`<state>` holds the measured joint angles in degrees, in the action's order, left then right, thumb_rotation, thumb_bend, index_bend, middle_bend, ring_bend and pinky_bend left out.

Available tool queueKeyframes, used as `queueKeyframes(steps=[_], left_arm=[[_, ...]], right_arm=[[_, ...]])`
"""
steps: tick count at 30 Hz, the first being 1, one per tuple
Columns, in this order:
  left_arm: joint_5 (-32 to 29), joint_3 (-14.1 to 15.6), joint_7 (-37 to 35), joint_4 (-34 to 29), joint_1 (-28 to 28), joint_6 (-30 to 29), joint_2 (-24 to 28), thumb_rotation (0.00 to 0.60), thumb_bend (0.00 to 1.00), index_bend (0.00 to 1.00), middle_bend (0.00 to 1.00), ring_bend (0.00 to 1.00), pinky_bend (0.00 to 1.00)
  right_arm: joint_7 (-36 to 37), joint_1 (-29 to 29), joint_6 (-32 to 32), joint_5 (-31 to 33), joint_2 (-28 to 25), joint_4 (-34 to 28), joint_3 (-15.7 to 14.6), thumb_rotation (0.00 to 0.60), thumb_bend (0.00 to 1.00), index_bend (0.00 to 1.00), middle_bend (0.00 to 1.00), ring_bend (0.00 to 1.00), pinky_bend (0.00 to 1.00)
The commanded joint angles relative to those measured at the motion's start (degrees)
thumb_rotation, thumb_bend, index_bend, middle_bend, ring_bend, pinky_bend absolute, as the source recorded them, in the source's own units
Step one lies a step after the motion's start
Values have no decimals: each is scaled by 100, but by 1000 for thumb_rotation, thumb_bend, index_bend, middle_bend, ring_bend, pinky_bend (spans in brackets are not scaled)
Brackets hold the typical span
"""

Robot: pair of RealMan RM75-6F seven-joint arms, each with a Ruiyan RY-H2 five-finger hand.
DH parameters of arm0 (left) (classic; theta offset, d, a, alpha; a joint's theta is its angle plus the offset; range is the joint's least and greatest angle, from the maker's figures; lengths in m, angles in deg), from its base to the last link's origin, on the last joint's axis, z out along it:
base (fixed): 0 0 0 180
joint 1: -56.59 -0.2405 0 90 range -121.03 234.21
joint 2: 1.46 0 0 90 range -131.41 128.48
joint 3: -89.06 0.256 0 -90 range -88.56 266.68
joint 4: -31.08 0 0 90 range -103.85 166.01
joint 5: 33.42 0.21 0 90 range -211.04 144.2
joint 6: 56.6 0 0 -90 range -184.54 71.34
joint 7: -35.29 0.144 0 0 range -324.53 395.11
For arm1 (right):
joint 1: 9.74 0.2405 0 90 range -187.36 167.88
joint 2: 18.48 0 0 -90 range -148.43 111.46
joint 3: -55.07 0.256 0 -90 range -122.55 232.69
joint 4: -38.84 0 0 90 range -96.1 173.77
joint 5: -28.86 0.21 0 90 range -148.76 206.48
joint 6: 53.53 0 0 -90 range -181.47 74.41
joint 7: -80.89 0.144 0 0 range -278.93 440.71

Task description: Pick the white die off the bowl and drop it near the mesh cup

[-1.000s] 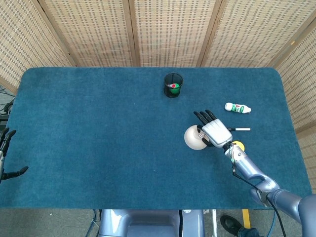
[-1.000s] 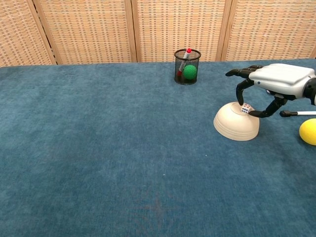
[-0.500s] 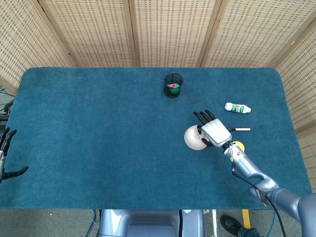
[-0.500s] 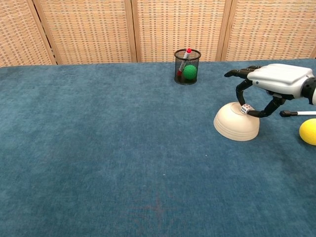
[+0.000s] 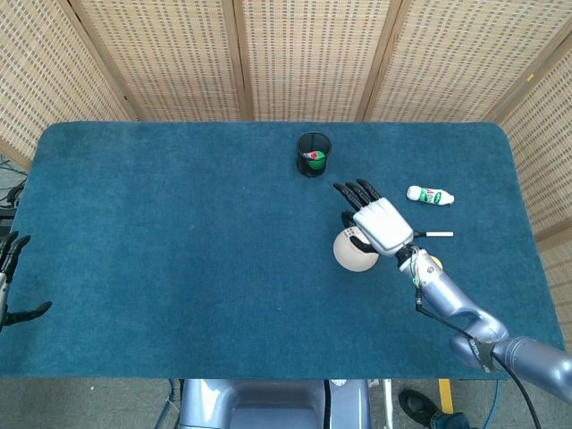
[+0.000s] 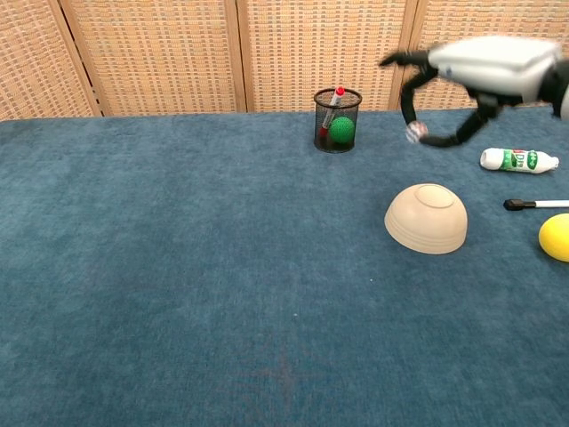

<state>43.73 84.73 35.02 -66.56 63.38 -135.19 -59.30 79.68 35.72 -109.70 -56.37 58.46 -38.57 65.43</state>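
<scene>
With the white die [image 6: 415, 132] pinched in your right hand [image 6: 471, 76], above the upturned bowl [image 6: 426, 219], carry it level toward the mesh cup [image 6: 337, 119], descend beside it before releasing; your left hand [image 5: 11, 277] idles, holding nothing, at the table [image 5: 179, 232] edge.

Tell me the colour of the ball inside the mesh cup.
Green; the ball shows best through the mesh cup in the chest view.

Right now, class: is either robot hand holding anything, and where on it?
The right hand pinches the white die between thumb and a fingertip, lifted above the bowl. Which faces it grips is too blurred to tell. The left hand holds nothing.
</scene>
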Motion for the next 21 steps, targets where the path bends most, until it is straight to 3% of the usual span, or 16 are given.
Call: queueKeyframes(steps=[1, 8, 12, 13, 21], left_arm=[[16, 10, -56, 20, 6, 27, 19, 600, 0, 0, 0, 0, 0], [54, 24, -191, 59, 8, 54, 61, 600, 0, 0, 0, 0, 0], [60, 23, -275, 72, 2, 55, 87, 600, 0, 0, 0, 0, 0], [65, 25, -288, 74, 3, 58, 92, 600, 0, 0, 0, 0, 0], [82, 30, -359, 70, -10, 42, 118, 600, 0, 0, 0, 0, 0]], right_arm=[[-932, 294, 218, 755, -616, -1073, 639, 600, 414, 518, 28, 0, 47], [-2312, 603, 323, 1884, -939, -1895, 1031, 600, 414, 497, 29, 0, 60], [-2824, 675, 196, 2292, -950, -2097, 1017, 600, 336, 95, 14, 0, 60], [-2927, 678, 160, 2432, -954, -2156, 1006, 600, 319, 43, 9, 0, 60], [-3091, 500, -230, 2713, -1130, -2428, 874, 600, 260, 6, 0, 0, 60]])
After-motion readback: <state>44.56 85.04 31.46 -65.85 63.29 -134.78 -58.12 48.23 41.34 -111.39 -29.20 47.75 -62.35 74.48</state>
